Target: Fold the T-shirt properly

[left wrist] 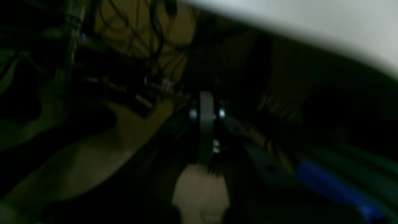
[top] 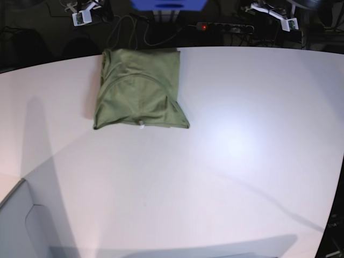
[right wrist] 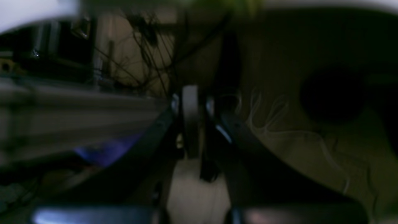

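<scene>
In the left wrist view the left gripper (left wrist: 205, 130) shows as a dark, blurred pair of fingers drawn close together around a narrow grey strip, nothing visibly held between them; the picture is too dim to say for certain whether they touch. Behind it hang tangled cables (left wrist: 149, 37), and a pale table edge (left wrist: 311, 21) crosses the upper right corner.

The right wrist view is much the same: the right gripper (right wrist: 191, 124) appears narrow, fingers close beside a pale central strip, with no cloth in it, though blur hides the exact gap.

In the base view the T-shirt (top: 138, 88) lies folded into a compact olive-green rectangle on the white table (top: 226, 172), at the far left, its far edge near the table's far rim. A power strip (top: 223, 26) with a red light sits beyond the table.
</scene>
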`<state>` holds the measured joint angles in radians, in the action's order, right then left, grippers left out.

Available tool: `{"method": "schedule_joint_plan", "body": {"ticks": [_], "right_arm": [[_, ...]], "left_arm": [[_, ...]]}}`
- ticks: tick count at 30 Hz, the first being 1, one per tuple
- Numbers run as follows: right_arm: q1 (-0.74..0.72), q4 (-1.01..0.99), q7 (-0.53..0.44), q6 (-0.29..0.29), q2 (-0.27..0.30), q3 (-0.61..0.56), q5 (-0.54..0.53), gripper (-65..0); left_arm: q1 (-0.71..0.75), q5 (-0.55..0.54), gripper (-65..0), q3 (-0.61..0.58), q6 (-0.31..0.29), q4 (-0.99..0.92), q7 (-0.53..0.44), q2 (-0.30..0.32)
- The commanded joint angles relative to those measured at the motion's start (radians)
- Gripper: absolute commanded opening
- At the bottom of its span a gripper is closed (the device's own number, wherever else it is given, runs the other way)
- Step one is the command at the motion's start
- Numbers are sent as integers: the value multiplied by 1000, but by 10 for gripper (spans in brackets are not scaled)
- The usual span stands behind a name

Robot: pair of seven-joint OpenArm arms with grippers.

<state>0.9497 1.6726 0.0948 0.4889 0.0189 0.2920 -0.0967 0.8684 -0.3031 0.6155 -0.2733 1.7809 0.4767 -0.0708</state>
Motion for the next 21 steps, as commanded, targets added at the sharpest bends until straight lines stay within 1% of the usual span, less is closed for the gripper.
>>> {"method": "schedule_joint_plan", "body": {"ticks": [1, 4, 7, 9, 11, 13, 14, 16, 19, 21], "right_arm": [[-7, -30, -23, 9, 11, 2, -16, -650], [-79, -196, -23, 9, 34, -15, -16, -650], [-162, -365, -30, 9, 91, -92, -16, -650], [-223, -480, -31, 9, 120, -162, -16, -650], [-274, -581, -33, 9, 126, -211, -16, -650], [-323, -664, -43, 9, 128, -254, -16, -650], [-347, -704, -65, 9, 128, -281, -16, -650], [-401, -805, -145, 9, 128, -348, -15, -650], [-472, -974, -295, 8, 128, -432, -15, -650], [-518, -1087, -393, 4, 122, -462, -15, -650]], "left_arm": [[-4, 23, -650, -21, -4, -26, -3, 1], [-71, 135, -650, -62, -7, -169, -5, -2], [-165, 181, -650, -62, -8, -359, -23, -4], [-211, 190, -650, -72, -8, -499, -103, 2], [-254, 198, -650, -78, -4, -642, -206, 6], [-309, 262, -650, -108, -2, -797, -315, 44], [-341, 299, -650, -139, -2, -883, -362, 61], [-415, 347, -650, -191, -1, -1091, -468, 96], [-527, 361, -650, -243, -1, -1383, -600, 153], [-585, 358, -650, -276, -1, -1516, -660, 179]]}}
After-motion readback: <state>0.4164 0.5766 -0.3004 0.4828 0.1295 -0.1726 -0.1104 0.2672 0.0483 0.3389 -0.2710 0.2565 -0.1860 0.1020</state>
